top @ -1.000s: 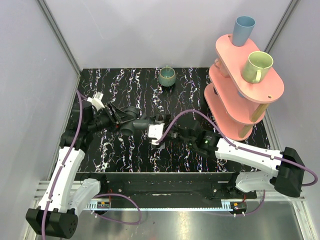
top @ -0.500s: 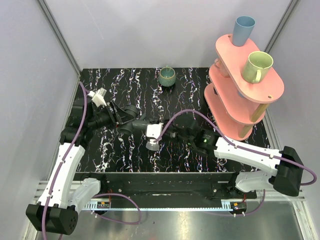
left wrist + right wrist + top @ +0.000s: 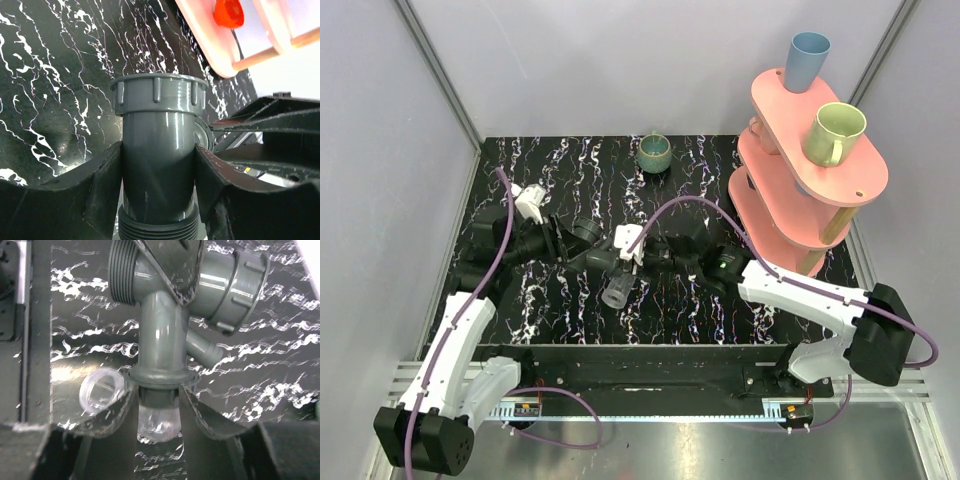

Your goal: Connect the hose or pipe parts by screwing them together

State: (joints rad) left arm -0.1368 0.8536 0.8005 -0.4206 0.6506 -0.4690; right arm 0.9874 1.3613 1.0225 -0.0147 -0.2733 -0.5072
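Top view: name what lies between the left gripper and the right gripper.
The dark grey elbow fitting bridges them in the top view: the left gripper clamps one end, and the right gripper is shut on the clear connector at the other.

A: Catalogue entry, legible markings: any text, brand, number or sign?

B: None readable in any view. Two small coloured stickers on the toothed metal rail at the near edge are too small to read.

Lab test cell: grey panels, aluminium frame.
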